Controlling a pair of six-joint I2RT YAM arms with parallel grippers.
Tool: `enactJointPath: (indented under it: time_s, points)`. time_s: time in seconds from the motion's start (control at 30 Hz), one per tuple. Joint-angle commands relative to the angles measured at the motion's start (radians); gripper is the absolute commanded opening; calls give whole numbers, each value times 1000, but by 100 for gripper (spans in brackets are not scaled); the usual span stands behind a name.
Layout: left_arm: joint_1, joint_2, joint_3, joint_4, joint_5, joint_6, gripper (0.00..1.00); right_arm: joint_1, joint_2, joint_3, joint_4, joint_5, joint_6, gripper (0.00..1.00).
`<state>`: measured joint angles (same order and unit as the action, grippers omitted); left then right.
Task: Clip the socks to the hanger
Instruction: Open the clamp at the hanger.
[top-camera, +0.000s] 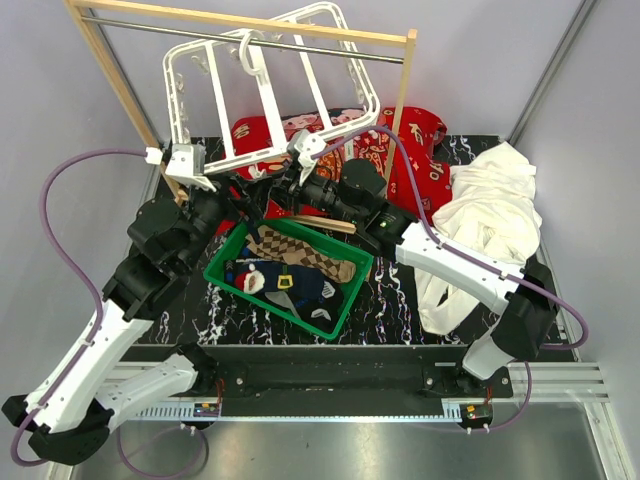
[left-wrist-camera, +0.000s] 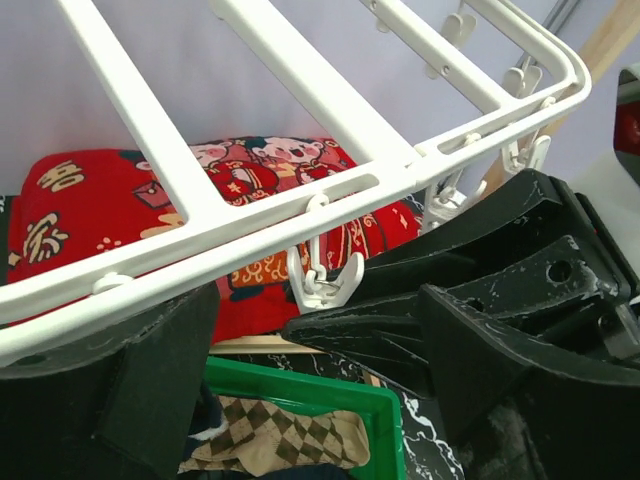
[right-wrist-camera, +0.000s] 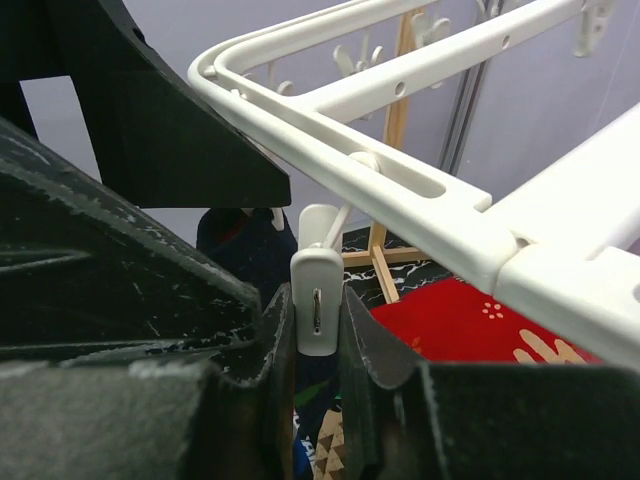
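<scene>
The white hanger (top-camera: 262, 75) hangs from the rod at the back, and its slats cross both wrist views (left-wrist-camera: 310, 80) (right-wrist-camera: 400, 190). My right gripper (top-camera: 296, 172) (right-wrist-camera: 320, 325) is shut on one dangling white clip (right-wrist-camera: 320, 295) at the hanger's near bar. The same clip shows in the left wrist view (left-wrist-camera: 322, 282). My left gripper (top-camera: 250, 192) (left-wrist-camera: 310, 355) is open and empty, just left of that clip and above the basket. The brown-tan argyle sock (top-camera: 300, 250) (left-wrist-camera: 270, 435) and dark navy socks (top-camera: 290, 290) lie in the green basket (top-camera: 265, 303). A dark navy cloth (right-wrist-camera: 240, 255) shows behind the clip; I cannot tell whether it is clipped.
The wooden rack (top-camera: 240, 18) with its metal rod (top-camera: 330, 47) carries the hanger. A red printed cloth (top-camera: 410, 140) lies behind the basket. A big white cloth (top-camera: 490, 220) is heaped on the right, partly under the right arm.
</scene>
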<state>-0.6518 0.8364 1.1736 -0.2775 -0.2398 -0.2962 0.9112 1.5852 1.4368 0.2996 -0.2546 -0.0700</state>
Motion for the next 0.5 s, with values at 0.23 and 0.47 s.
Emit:
enactJointPath:
  time_s: [0.23, 0.47]
  points:
    - [0, 72, 104, 17, -67, -46, 84, 12, -30, 8, 26, -66, 10, 9]
    - [59, 81, 93, 6, -57, -98, 75, 12, -37, 16, 16, -84, 1, 9]
